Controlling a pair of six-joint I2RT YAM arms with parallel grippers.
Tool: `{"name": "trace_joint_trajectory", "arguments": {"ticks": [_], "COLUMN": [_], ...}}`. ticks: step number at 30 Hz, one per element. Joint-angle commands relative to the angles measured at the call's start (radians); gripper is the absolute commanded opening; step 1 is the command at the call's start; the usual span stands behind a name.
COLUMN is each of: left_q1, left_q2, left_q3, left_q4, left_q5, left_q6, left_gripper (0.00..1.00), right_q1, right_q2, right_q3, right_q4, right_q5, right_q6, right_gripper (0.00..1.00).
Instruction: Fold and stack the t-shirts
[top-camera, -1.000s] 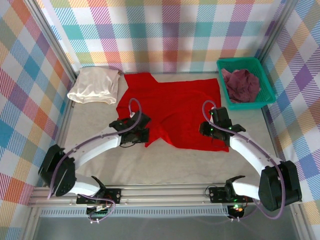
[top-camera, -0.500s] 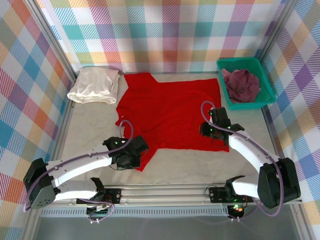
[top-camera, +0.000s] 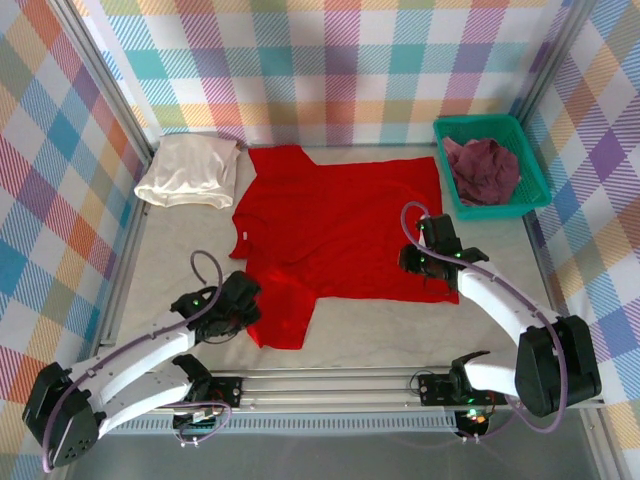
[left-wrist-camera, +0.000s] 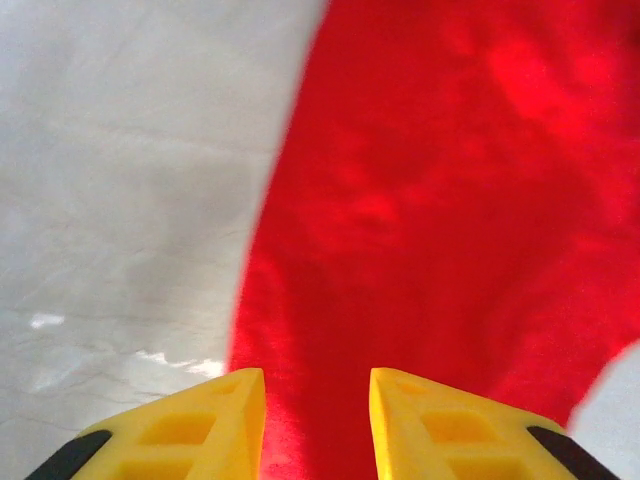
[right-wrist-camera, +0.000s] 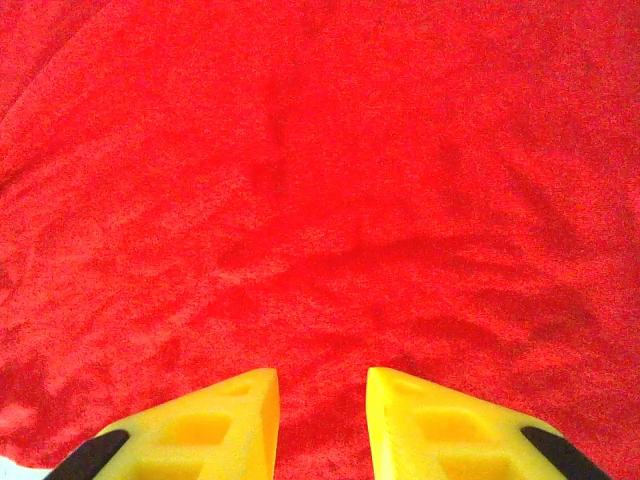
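The bright red, soft cloth short-sleeved t-shirt (top-camera: 340, 225) lies spread open and nearly flat across the middle of the table (top-camera: 170, 250), lightly wrinkled, with one flap stretching out from its near-left corner toward the near edge. The cream-white cloth t-shirt (top-camera: 190, 170) sits bundled at the far left, just beside the red one. The dull maroon-purple t-shirt (top-camera: 482, 168) lies crumpled inside the green mesh basket (top-camera: 535, 185) at the far right.

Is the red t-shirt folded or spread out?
Spread out: the red t-shirt lies open and flat on the table, both sleeves extended.
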Motion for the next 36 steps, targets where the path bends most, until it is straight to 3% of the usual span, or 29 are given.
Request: {"name": "trace_joint_trajectory", "arguments": {"ticks": [1, 9, 14, 17, 19, 24, 31, 36], "left_q1": [0.027, 0.025, 0.001, -0.008, -0.008, -0.009, -0.015, -0.057], "left_q2": [-0.037, 0.095, 0.123, 0.123, 0.105, -0.054, -0.225, -0.109], "left_q3": [-0.064, -0.062, -0.082, -0.084, -0.077, -0.047, -0.004, 0.003], "left_q4": [0.101, 0.107, 0.165, 0.185, 0.158, -0.06, -0.379, -0.301], "left_q5": [0.064, 0.175, 0.183, 0.168, 0.155, 0.108, 0.134, 0.164], "left_q6": [-0.05, -0.068, -0.109, -0.117, -0.12, -0.139, -0.195, -0.215], "left_gripper": [0.36, 0.4, 0.39, 0.14, 0.03, 0.0, 0.0, 0.0], "right_q1": [0.003, 0.003, 0.003, 0.002, 0.003, -0.012, -0.213, -0.361], "right_q2": [-0.006, -0.01, -0.009, -0.004, -0.005, -0.035, -0.068, -0.048], "right_q3": [0.023, 0.026, 0.028, 0.033, 0.039, 0.051, -0.006, -0.052], "right_q4": [-0.005, -0.022, -0.02, -0.025, -0.037, -0.096, -0.206, -0.238], "right_q5": [-0.008, -0.012, -0.006, -0.003, 0.005, 0.034, -0.064, -0.121], "right_q6": [-0.016, -0.008, -0.003, -0.005, -0.006, 0.019, 0.111, 0.126], "right_gripper": [0.29, 0.3, 0.31, 0.32, 0.33, 0.34, 0.36, 0.39]}}
